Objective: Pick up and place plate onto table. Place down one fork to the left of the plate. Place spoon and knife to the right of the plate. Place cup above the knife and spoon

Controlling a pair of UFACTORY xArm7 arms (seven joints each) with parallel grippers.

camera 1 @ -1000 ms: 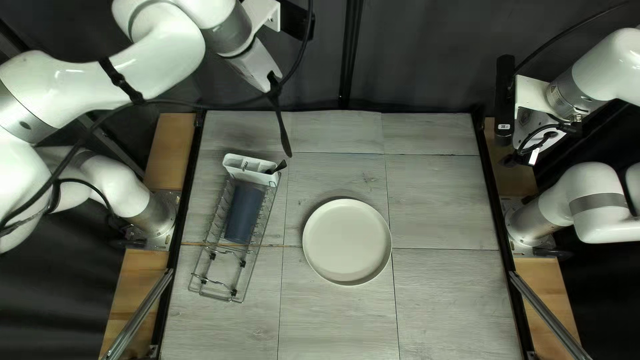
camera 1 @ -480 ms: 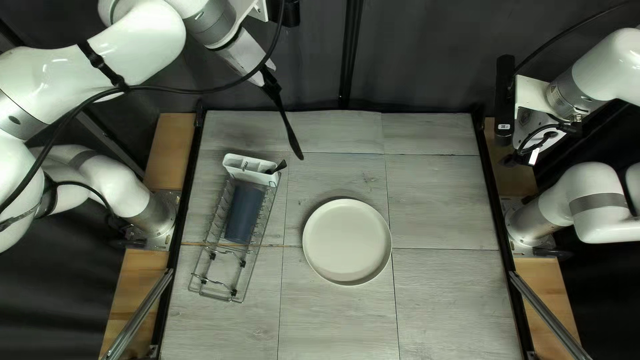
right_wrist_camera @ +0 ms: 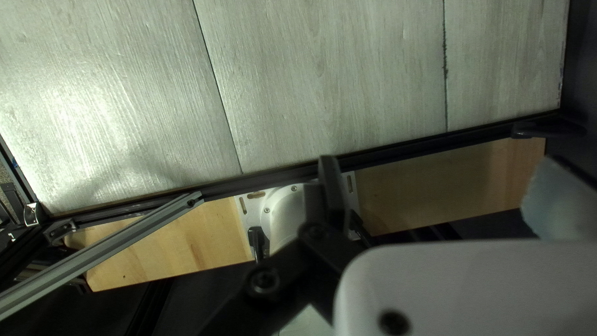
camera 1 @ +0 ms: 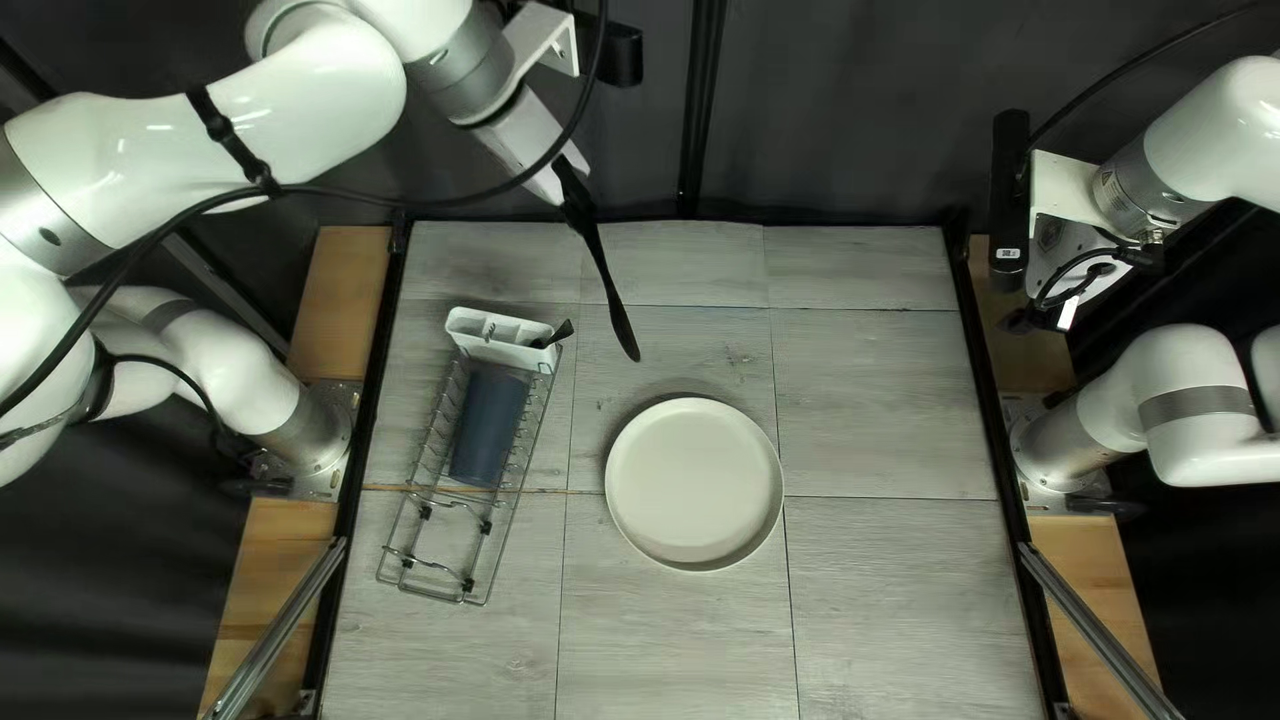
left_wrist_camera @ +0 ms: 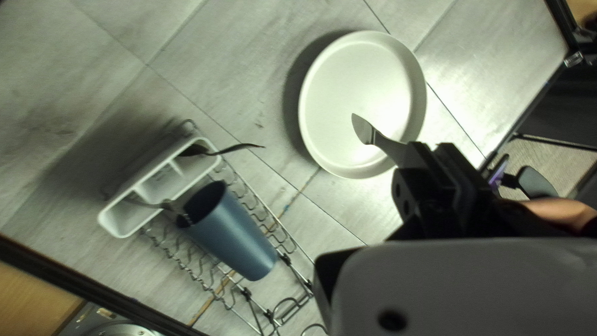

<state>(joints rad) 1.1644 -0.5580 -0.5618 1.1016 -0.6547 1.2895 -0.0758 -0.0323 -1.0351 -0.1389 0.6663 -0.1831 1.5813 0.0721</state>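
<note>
Left pincer (camera 1: 572, 188) pinches the knife (camera 1: 608, 285) by its handle end, blade hanging over the worktop (camera 1: 880, 400) just beyond the plate (camera 1: 693, 483); thin, stiff, slick metal, apt to swivel in the grip. Right pincer (right_wrist_camera: 322, 186) spread

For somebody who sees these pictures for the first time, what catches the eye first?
The left gripper, raised over the far side of the table, is shut on a knife that hangs down. A white plate lies at its middle, and beside it a blue cup lies in a wire rack.
</note>
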